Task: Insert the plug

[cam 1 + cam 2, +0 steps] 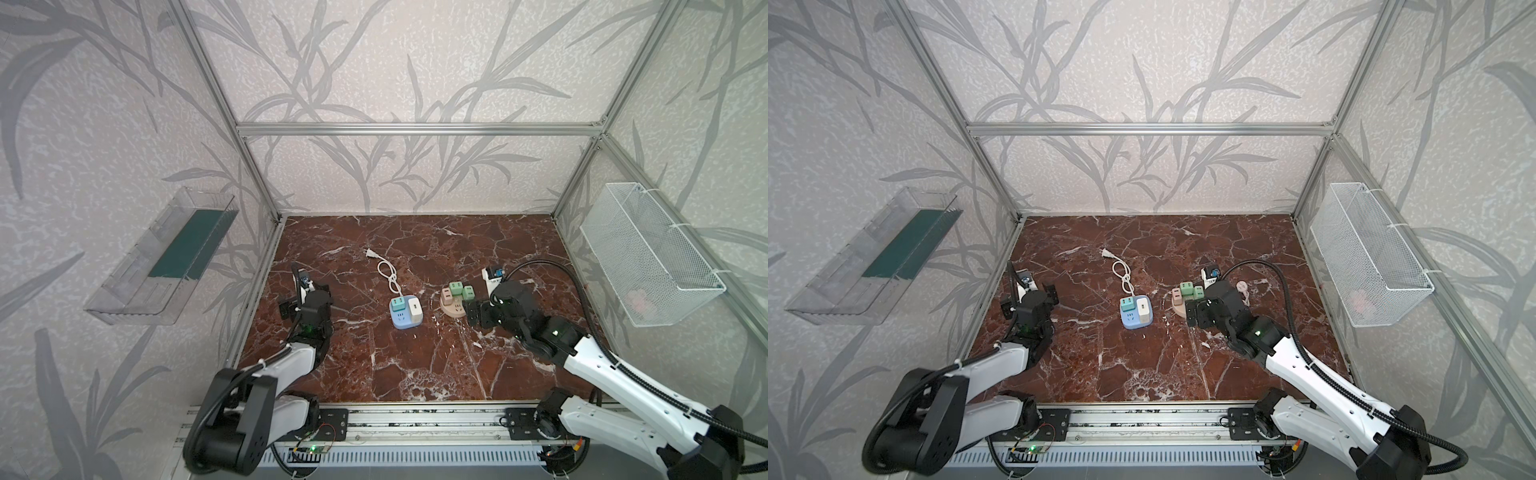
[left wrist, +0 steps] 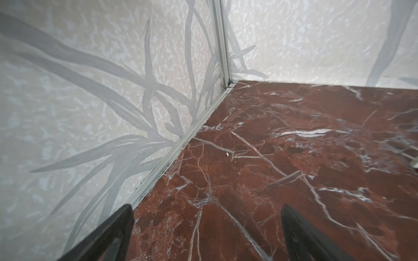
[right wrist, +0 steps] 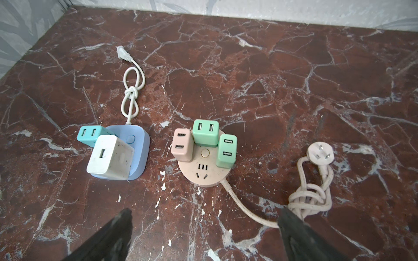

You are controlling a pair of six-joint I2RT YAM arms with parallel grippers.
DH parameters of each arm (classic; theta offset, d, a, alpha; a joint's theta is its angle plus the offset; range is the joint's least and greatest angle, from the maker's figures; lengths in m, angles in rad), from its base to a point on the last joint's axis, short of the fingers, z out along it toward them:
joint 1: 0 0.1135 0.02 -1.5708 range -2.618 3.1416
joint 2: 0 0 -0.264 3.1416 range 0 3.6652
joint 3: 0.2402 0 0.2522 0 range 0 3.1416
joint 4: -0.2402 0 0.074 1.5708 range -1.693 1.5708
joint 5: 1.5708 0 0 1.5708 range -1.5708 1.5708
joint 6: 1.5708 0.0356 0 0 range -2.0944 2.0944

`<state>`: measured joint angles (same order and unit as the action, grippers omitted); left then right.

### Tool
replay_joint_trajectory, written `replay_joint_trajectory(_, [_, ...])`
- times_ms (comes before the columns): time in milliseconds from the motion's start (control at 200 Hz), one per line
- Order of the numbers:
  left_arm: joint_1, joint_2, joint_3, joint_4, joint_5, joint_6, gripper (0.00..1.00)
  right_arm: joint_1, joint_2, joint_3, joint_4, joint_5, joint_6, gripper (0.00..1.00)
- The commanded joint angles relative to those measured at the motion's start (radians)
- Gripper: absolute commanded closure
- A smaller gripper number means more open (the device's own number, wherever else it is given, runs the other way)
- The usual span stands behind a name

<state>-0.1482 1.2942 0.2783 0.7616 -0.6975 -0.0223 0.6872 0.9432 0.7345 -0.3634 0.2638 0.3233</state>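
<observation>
White plug (image 3: 122, 53) lies loose on the desk (image 3: 248, 79) behind the blue socket block (image 3: 141, 146), while the left gripper (image 2: 207, 206) and right gripper (image 3: 205, 211) are spread wide and empty, so picking it up by its sides looks like the next job.

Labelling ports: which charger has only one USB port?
The white charger on the blue power strip; the teal charger, pink charger and both green chargers show two.

No text, label, brand or number is legible anywhere. A faint mark on the round pink plastic power strip (image 3: 203, 182) is too small to read.
</observation>
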Motion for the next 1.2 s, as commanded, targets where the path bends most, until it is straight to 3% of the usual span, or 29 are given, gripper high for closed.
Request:
replay_joint_trajectory(0, [0.045,0.179,-0.032,0.404,0.089,-0.019,0.01,-0.006,-0.005,0.014,0.110,0.031,-0.061,0.01])
replay_joint_trajectory(50, [0.072,0.237,-0.027,0.443,0.205,-0.004,0.01,-0.008,0.016,0.029,0.093,0.041,-0.082,0.01])
replay_joint_trajectory(105, [0.072,0.216,0.000,0.320,0.269,-0.010,0.01,-0.011,0.039,0.040,0.082,0.071,-0.103,0.01])
replay_joint_trajectory(150, [0.077,0.229,0.025,0.262,0.282,-0.022,0.01,-0.015,0.060,0.046,0.080,0.101,-0.133,0.01])
replay_joint_trajectory(235, [0.076,0.325,0.000,0.470,0.278,0.022,0.01,-0.041,0.103,0.066,0.063,0.171,-0.180,0.01])
replay_joint_trajectory(320, [0.078,0.263,0.008,0.344,0.286,-0.010,0.01,-0.094,0.141,0.076,0.088,0.245,-0.227,0.01])
replay_joint_trajectory(430, [0.078,0.310,0.031,0.388,0.279,0.018,0.01,-0.206,0.196,0.055,0.209,0.328,-0.276,0.01])
replay_joint_trajectory(470, [0.070,0.300,0.048,0.331,0.271,0.015,0.01,-0.254,0.225,0.046,0.260,0.340,-0.284,0.01])
replay_joint_trajectory(520, [0.071,0.282,0.065,0.264,0.282,0.001,0.01,-0.308,0.269,0.039,0.317,0.324,-0.283,0.01])
replay_joint_trajectory(620, [0.073,0.304,0.055,0.324,0.284,0.017,0.01,-0.374,0.377,-0.008,0.480,0.309,-0.331,0.01])
replay_joint_trajectory(735, [0.075,0.300,0.059,0.315,0.286,0.015,0.01,-0.404,0.508,-0.104,0.768,0.312,-0.396,0.01])
replay_joint_trajectory(875, [0.076,0.299,0.058,0.312,0.286,0.014,0.01,-0.443,0.628,-0.315,1.307,0.202,-0.461,0.01])
replay_joint_trajectory(1000, [0.075,0.298,0.059,0.310,0.286,0.013,0.01,-0.555,0.585,-0.350,1.231,-0.017,-0.351,0.01])
replay_joint_trajectory(1055, [0.075,0.297,0.059,0.309,0.286,0.013,0.01,-0.560,0.671,-0.403,1.474,-0.033,-0.375,0.01])
replay_joint_trajectory(1140, [0.075,0.299,0.060,0.308,0.286,0.013,0.01,-0.559,0.589,-0.341,1.213,-0.049,-0.361,0.01])
replay_joint_trajectory(1200, [0.075,0.298,0.059,0.306,0.287,0.013,0.01,-0.558,0.627,-0.372,1.342,-0.063,-0.380,0.01])
